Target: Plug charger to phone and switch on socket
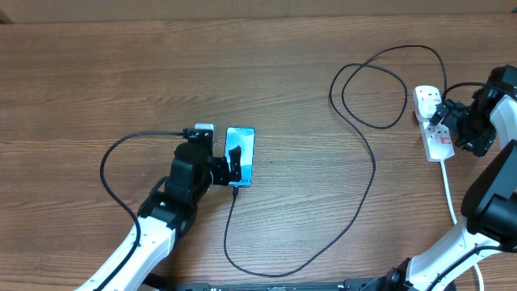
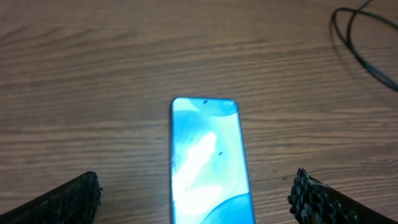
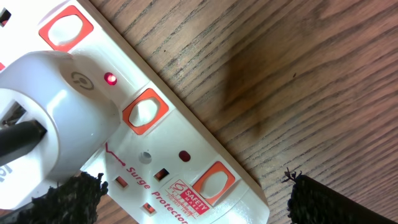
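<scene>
The phone [image 1: 242, 145] lies flat left of the table's middle, its blue screen lit. My left gripper [image 1: 232, 165] hovers over its near end. In the left wrist view the phone [image 2: 208, 158] lies between the wide-apart fingers [image 2: 71, 199], and my left gripper [image 2: 199, 205] is open and empty. The black charger cable [image 1: 367, 174] runs from the phone's near end in a long loop to the white socket [image 1: 436, 133] at the right. My right gripper [image 1: 449, 123] hangs open over the socket [image 3: 186, 155]. A white plug [image 3: 53, 121] sits in the socket, and a red light [image 3: 111, 79] glows beside it.
Orange-framed switches [image 3: 144, 111] line the socket's edge. The socket's thick white lead [image 1: 449, 194] runs toward the near edge by my right arm. Cable loops [image 1: 371, 85] lie on the wood left of the socket. My left gripper's white and black wrist camera shows beside the phone's far corner.
</scene>
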{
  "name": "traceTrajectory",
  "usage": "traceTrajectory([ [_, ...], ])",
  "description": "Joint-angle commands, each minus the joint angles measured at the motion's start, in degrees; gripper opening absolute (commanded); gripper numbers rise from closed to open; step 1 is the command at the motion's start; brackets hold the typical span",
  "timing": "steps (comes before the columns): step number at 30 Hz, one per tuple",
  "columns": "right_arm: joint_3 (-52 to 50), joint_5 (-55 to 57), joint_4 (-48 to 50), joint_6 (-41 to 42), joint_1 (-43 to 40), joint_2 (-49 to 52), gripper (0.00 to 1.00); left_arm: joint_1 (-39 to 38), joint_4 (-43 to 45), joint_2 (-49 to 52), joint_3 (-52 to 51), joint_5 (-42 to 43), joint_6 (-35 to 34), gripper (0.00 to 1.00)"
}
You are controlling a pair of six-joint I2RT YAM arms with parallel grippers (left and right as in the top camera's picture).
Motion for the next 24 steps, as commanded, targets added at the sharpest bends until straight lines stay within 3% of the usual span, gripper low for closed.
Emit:
traceTrajectory([
  [1,1.44,-0.94,0.81,0.13,0.24,0.37,1.0,1.75,1.55,-2.73,-3.37,0.52,1.49,1.0],
  [24,1.44,-0.94,0.81,0.13,0.24,0.37,1.0,11.98,10.99,-13.9,-17.64,4.74,1.46,0.99],
])
